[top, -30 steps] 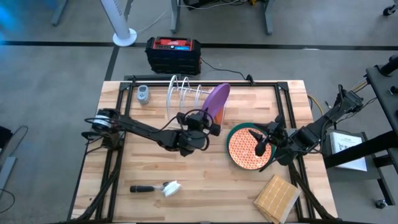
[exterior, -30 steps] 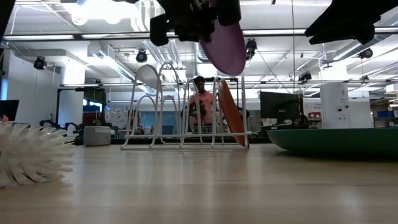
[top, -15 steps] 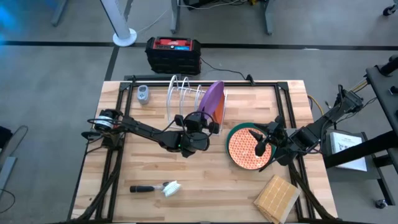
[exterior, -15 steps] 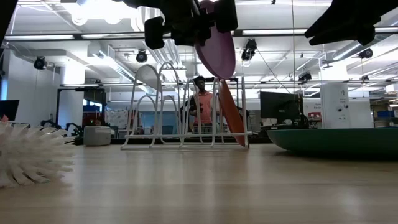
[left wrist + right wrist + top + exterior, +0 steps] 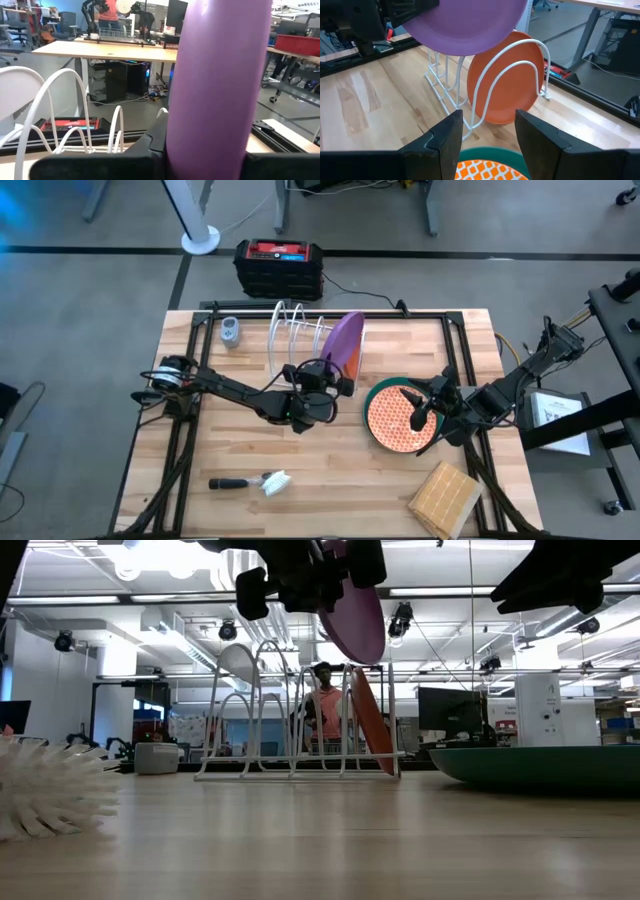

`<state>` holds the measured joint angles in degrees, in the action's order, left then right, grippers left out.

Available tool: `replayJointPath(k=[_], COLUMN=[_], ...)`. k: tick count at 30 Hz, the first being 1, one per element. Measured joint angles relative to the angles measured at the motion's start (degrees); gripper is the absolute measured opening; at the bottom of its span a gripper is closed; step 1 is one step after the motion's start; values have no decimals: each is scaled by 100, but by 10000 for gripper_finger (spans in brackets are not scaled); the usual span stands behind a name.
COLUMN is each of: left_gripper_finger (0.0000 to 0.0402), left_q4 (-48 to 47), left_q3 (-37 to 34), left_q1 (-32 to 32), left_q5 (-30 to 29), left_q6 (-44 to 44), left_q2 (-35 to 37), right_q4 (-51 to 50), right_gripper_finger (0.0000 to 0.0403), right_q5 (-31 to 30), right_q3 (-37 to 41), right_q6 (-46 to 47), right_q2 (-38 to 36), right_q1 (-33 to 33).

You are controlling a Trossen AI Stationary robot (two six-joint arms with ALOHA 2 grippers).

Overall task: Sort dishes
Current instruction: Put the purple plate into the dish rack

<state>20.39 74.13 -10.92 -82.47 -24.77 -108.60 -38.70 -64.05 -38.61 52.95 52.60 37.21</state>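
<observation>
Fingers of my left gripper (image 5: pixel 322 385) clench the purple plate (image 5: pixel 346 346), holding it tilted above the white wire rack (image 5: pixel 300 330). Beyond it the orange plate (image 5: pixel 507 90) already stands in a slot. If I lower off-line, the purple rim could strike a wire or the orange plate. My right gripper (image 5: pixel 420 408) hovers spread over the patterned plate (image 5: pixel 395 425).

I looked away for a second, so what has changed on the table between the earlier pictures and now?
The left hand, shut on the purple plate, swung it closer to upright over the white rack. The orange plate stayed in the rack, and the right hand stayed open over the teal plate.
</observation>
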Motion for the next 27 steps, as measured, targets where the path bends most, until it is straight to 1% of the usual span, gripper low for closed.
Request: replayJointPath(k=[6,12,19,25,27], left_gripper_finger=[28,28,32,33,34], left_q4=[65,72,9,-89,-92], left_q3=[11,192,670,1219,1418], left_q1=[11,12,16,14,12], left_q5=[70,-82,-192,-677,-728], left_q6=[-115,-112,534,1051,1224], left_q2=[-243,-455,-664,-1036,-1167], right_q4=[7,0,11,11,2], right_gripper_finger=[172,172,172,172,172], right_q5=[-4,11,101,110,116], right_q3=[12,33,57,84,105], right_q6=[57,117,146,200,223], right_q2=[-2,-2,-2,-2,-2], right_q1=[0,0,0,0,0])
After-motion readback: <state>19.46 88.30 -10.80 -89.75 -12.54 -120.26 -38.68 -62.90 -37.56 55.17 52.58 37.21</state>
